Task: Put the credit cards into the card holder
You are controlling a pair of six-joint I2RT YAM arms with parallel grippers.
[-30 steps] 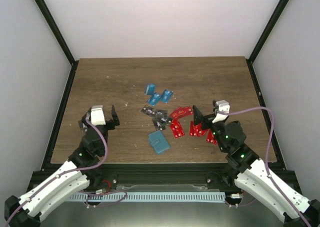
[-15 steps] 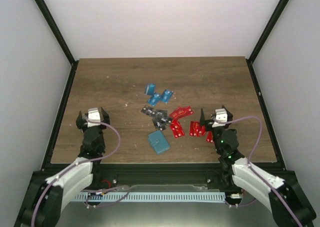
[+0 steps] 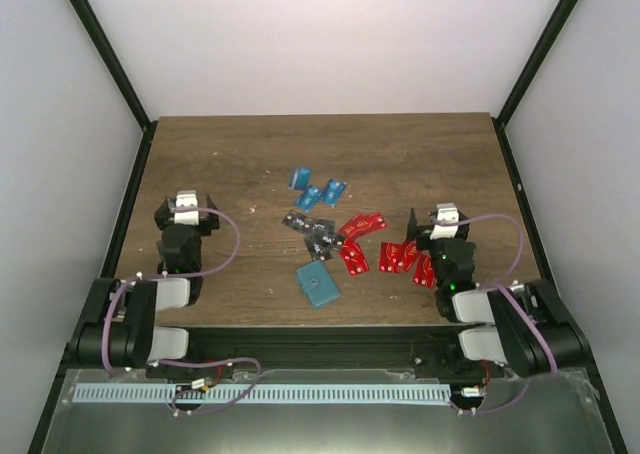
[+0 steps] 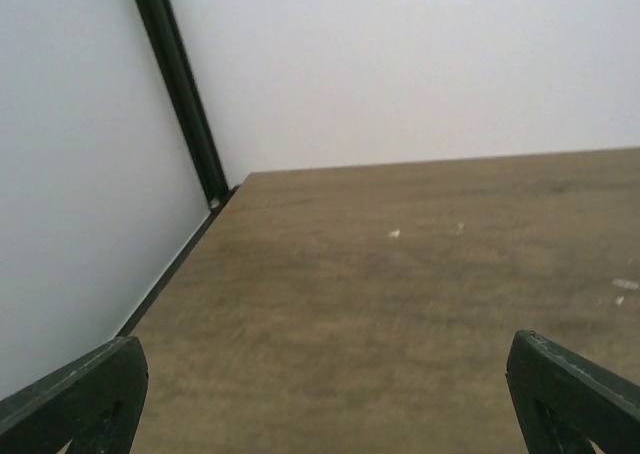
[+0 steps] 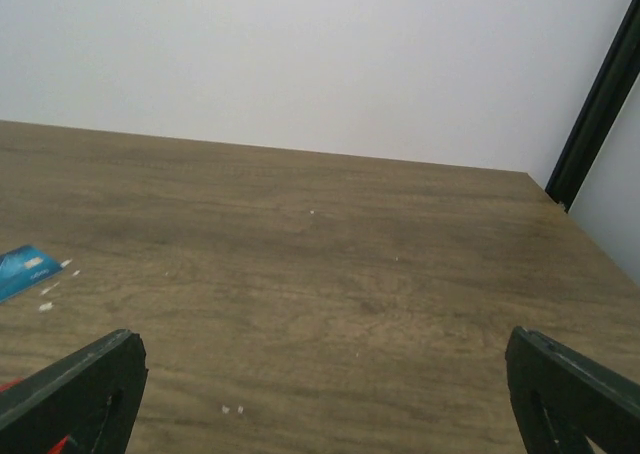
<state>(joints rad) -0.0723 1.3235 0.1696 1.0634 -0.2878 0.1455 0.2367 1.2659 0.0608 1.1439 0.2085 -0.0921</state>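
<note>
Cards (image 3: 352, 258) and holder (image 3: 319, 285) lie between left gripper (image 3: 185, 212) and right gripper (image 3: 438, 224), both spread wide, holding nothing.

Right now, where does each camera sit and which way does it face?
Top external: high behind the robot, looking down on the table, credit cards and card holder; left gripper and right gripper show.
Left wrist: low over wood, facing the far-left corner post; own fingers show.
Right wrist: low, facing the far wall; own fingers show.
Shared: top and right wrist both catch a blue card.
</note>
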